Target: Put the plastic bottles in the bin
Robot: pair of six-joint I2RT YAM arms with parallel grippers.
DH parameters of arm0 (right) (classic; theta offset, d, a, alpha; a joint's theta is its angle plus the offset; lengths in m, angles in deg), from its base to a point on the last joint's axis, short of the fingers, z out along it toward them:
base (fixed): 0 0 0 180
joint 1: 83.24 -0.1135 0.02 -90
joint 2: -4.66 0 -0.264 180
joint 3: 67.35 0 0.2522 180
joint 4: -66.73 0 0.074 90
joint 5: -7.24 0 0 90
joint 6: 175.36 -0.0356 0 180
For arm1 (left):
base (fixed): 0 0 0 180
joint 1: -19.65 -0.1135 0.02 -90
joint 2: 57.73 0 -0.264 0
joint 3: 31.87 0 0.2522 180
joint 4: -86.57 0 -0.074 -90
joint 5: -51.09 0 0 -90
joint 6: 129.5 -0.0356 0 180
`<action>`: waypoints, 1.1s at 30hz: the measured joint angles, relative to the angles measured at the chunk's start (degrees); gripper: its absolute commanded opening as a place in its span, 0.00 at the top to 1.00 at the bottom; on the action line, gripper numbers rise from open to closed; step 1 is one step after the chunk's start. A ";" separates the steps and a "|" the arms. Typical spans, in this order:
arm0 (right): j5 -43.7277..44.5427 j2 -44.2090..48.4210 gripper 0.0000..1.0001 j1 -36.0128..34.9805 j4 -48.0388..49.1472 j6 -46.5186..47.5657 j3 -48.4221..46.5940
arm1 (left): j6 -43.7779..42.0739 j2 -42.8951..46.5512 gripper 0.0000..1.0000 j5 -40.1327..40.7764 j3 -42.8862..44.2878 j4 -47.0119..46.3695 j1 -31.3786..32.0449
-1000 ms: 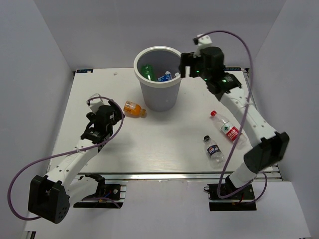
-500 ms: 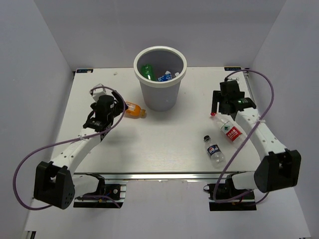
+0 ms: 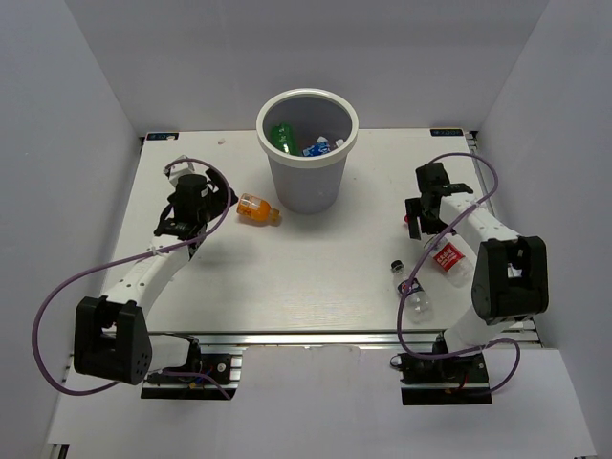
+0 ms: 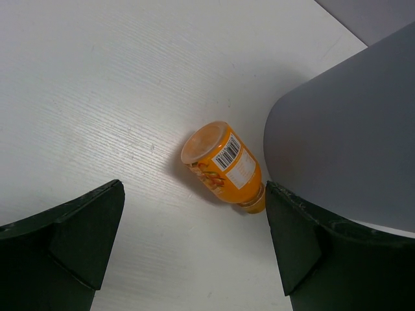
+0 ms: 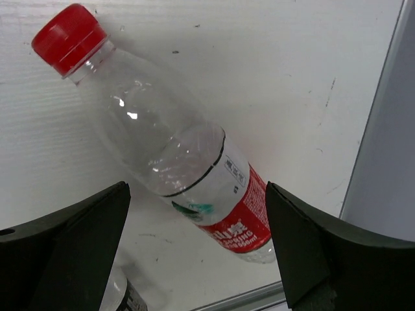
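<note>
The light-grey bin (image 3: 306, 186) stands at the back centre with a green bottle (image 3: 282, 136) and a blue-labelled bottle (image 3: 318, 147) inside. A stubby orange bottle (image 3: 256, 208) (image 4: 224, 165) lies left of the bin's base, close to its wall (image 4: 350, 129). My left gripper (image 3: 216, 199) (image 4: 193, 210) is open just short of it, nothing between the fingers. At the right lies a clear bottle with a red cap and red label (image 3: 446, 256) (image 5: 175, 149). My right gripper (image 3: 419, 218) (image 5: 194, 201) hangs open over it, jaws either side of its body. A dark-labelled bottle (image 3: 413, 289) (image 5: 120, 295) lies nearer the front.
The table's metal side rail (image 5: 382, 129) runs just right of the red-labelled bottle. A purple cable (image 3: 406, 287) from the right arm loops over the dark-labelled bottle. White walls enclose the table on three sides.
The right arm has swung from beside the bin's rim down to the red-labelled bottle at the right. The left arm has reached further back, toward the orange bottle. Both grippers stayed open.
</note>
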 measured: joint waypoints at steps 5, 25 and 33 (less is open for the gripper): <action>-2.45 -4.26 0.11 1.88 2.47 1.25 0.00 | -0.02 0.00 0.02 -0.11 0.00 0.15 -0.85; -17.57 -6.75 0.71 4.09 4.39 0.96 -10.86 | -0.02 0.07 0.02 0.76 -0.04 1.18 -1.57; -44.02 5.62 0.71 2.54 18.38 -0.74 -21.18 | -0.02 0.35 0.02 0.98 -0.26 1.33 -1.79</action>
